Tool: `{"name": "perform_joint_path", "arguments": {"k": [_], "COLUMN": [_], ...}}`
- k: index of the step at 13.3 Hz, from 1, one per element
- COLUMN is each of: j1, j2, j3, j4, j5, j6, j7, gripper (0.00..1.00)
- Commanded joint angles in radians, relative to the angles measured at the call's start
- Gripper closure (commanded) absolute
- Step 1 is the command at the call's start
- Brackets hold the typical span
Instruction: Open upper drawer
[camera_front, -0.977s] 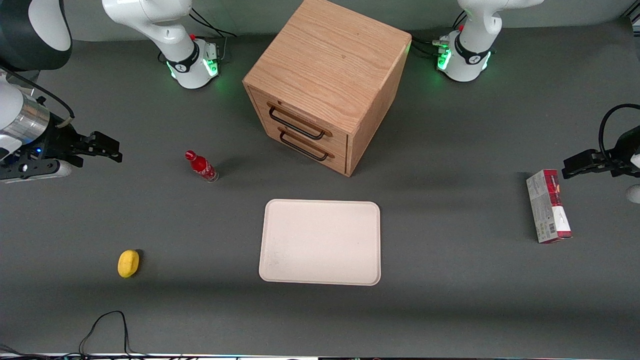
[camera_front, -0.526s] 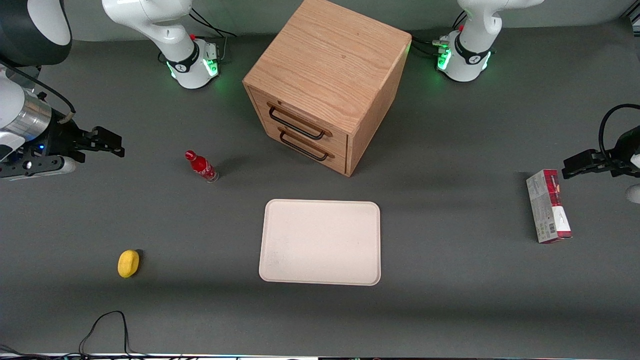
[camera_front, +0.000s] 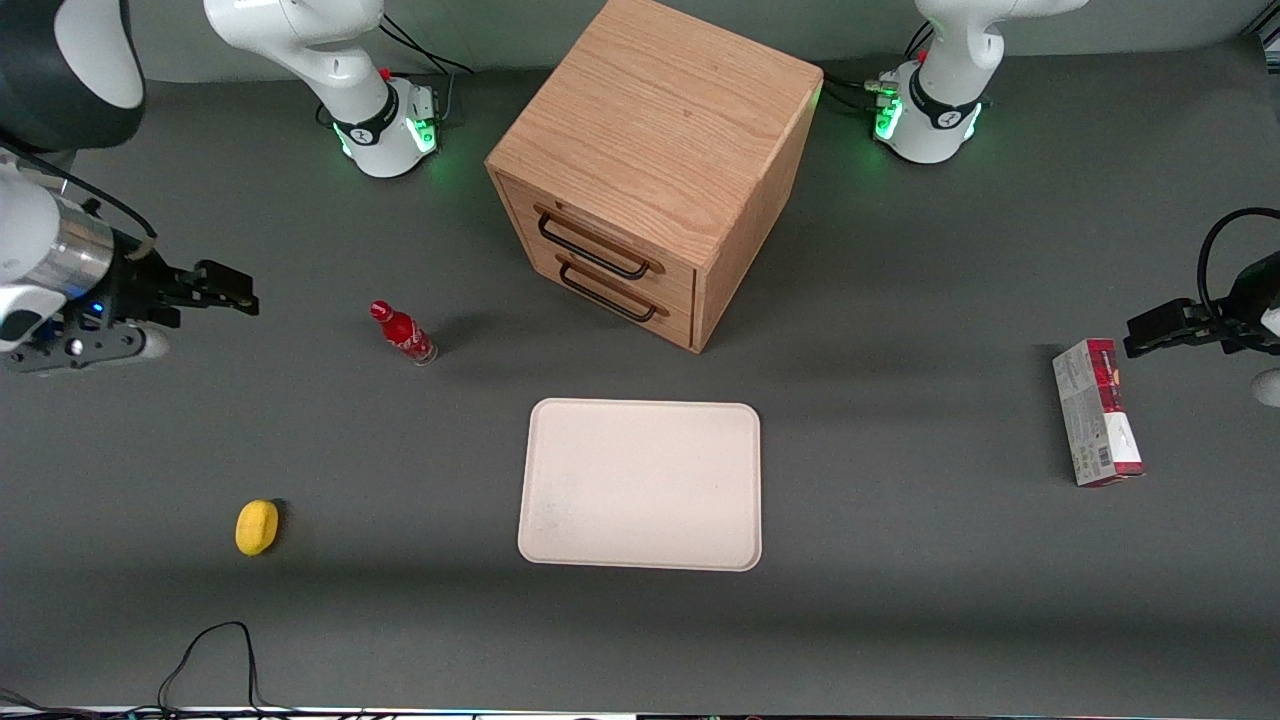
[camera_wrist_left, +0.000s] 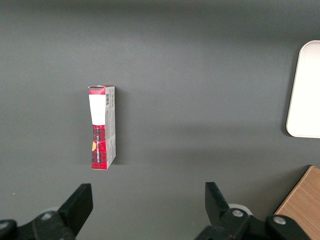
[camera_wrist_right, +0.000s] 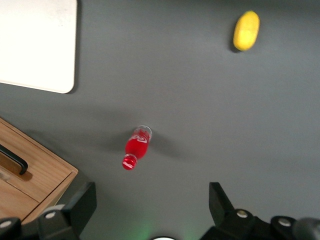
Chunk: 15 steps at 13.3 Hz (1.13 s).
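The light oak cabinet (camera_front: 655, 130) stands mid-table with two drawers on its front. The upper drawer (camera_front: 600, 235) is shut, its black bar handle (camera_front: 590, 250) above the bottom drawer's handle (camera_front: 607, 295). My right gripper (camera_front: 235, 287) hovers over the table toward the working arm's end, well away from the cabinet, open and empty. In the right wrist view its fingers (camera_wrist_right: 80, 205) stand wide apart, and a cabinet corner (camera_wrist_right: 35, 172) with one handle end (camera_wrist_right: 15, 160) shows.
A red bottle (camera_front: 402, 333) stands between the gripper and the cabinet, also seen in the right wrist view (camera_wrist_right: 136, 148). A white tray (camera_front: 640, 485) lies nearer the camera than the cabinet. A yellow lemon (camera_front: 256, 526) and a red-and-grey box (camera_front: 1096, 412) lie on the table.
My right gripper has moved a little toward the cabinet and slightly farther from the camera. The drawers have not moved.
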Motion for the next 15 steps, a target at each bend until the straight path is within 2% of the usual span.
{"name": "perform_joint_path", "arguments": {"k": [1,2,7,9,11,15], "j1": [0.044,0.08,0.257,0.35,0.371,0.461], "j2": [0.089,0.092,0.161,0.18,0.21,0.244], "j3": [0.005,0.005,0.005,0.004,0.005,0.018], "j4": [0.1,0.097,0.107,0.124,0.137,0.14], "j5": [0.032,0.039,0.17,0.16,0.172,0.161], "j6": [-0.057,-0.057,0.03,0.055,0.092,0.116], "j7": [0.002,0.012,-0.008,-0.082,-0.197,-0.219], "gripper": [0.0,0.0,0.0,0.0,0.0,0.0]}}
